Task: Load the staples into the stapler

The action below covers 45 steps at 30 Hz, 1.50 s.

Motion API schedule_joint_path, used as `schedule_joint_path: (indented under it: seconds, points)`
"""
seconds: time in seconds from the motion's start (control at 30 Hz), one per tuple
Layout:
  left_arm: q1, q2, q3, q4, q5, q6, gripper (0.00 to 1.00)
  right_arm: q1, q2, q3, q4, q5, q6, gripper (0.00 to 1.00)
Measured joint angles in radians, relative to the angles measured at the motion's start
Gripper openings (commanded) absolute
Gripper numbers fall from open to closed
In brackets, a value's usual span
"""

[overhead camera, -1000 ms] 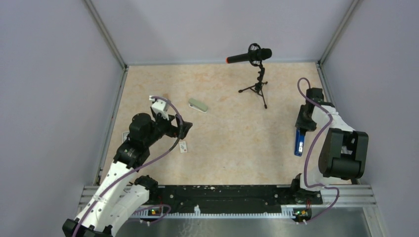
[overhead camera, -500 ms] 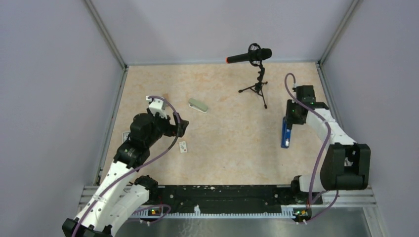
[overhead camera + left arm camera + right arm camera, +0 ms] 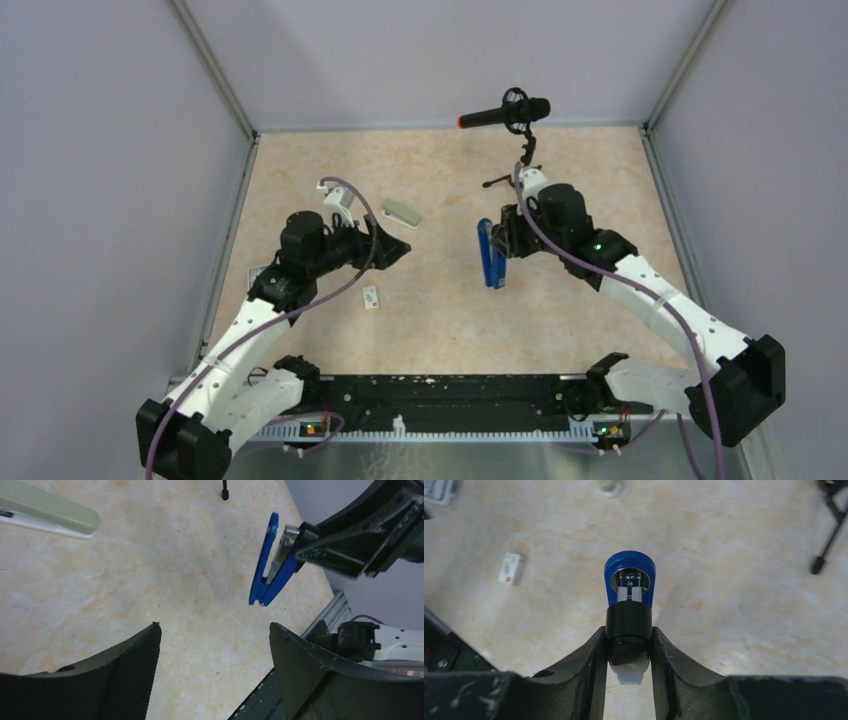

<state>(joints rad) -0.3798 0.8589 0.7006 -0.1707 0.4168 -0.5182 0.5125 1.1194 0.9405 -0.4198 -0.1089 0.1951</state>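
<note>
right gripper (image 3: 628, 630) clamped on blue bar (image 3: 490, 255), 3 o'clock of open, empty left gripper (image 3: 214, 630); arms near, could collide, knocking bar loose.

Looks-wise, my left arm (image 3: 240, 340) and right arm (image 3: 660, 300) were white shells on the long links, with chunky black joints in between. A purple cable (image 3: 345, 184) looped along each one. My left gripper (image 3: 214, 630) had matte black fingers (image 3: 132, 675), one with a fine mesh pad and the other scuffed with white specks. My right gripper (image 3: 628, 635) was the same dull black, chipped at the edges, with a small round hole (image 3: 544, 672) in one finger.
</note>
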Motion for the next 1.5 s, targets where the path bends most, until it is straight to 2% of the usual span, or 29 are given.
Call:
schedule_joint_path:
  seconds: [0.1, 0.2, 0.5, 0.9, 1.33, 1.43, 1.5]
  points:
    - [-0.001, 0.052, 0.0, 0.051, 0.059, -0.039, 0.83, 0.126, 0.0, 0.0, 0.038, -0.018, 0.014, 0.0]
    - [-0.001, 0.1, 0.001, 0.106, 0.104, -0.056, 0.78, 0.215, 0.004, 0.001, 0.061, -0.026, 0.032, 0.0]
    - [-0.001, 0.219, 0.026, 0.203, 0.202, -0.109, 0.67, 0.362, 0.038, 0.027, 0.106, 0.003, 0.062, 0.0]
    - [-0.01, 0.293, 0.026, 0.264, 0.304, -0.138, 0.6, 0.392, 0.088, 0.049, 0.143, 0.037, 0.076, 0.0]
    - [-0.022, 0.378, 0.039, 0.271, 0.326, -0.115, 0.43, 0.397, 0.133, 0.075, 0.152, 0.066, 0.068, 0.01]
    - [-0.022, 0.41, 0.043, 0.274, 0.327, -0.116, 0.3, 0.397, 0.164, 0.075, 0.169, 0.066, 0.059, 0.01]
    - [-0.022, 0.43, 0.044, 0.275, 0.328, -0.121, 0.09, 0.397, 0.187, 0.075, 0.174, 0.064, 0.058, 0.05]
